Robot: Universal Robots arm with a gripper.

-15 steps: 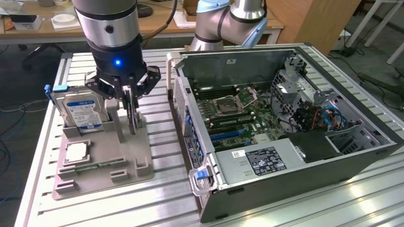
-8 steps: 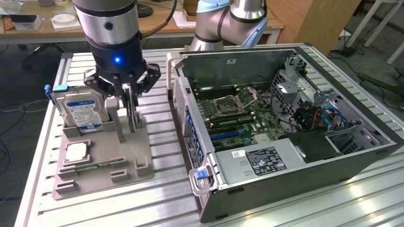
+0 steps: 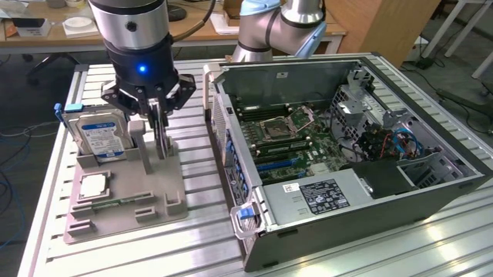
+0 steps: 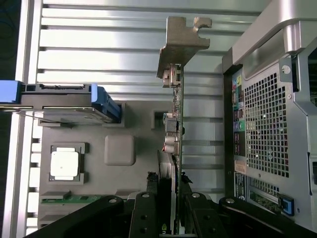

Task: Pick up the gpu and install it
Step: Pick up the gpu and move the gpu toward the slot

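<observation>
Your gripper (image 4: 169, 181) is clamped on the thin gpu (image 4: 177, 114), which hangs upright above the grey moulded holder (image 3: 154, 190). A boxy hard drive (image 3: 96, 135) stands beside it. The open metal computer case (image 3: 431, 196) is toward the exterior view's right.

Near end of the gpu (image 4: 177, 106) out of sight between pincer (image 4: 173, 198) fingers

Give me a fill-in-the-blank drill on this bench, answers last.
1. The gripper grips the ___, which hangs on edge above the grey holder.
2. On the exterior view's left of it stands the ___ with a blue-white label.
3. The computer case lies with its side ___.
Answers: gpu; hard drive; open.
</observation>
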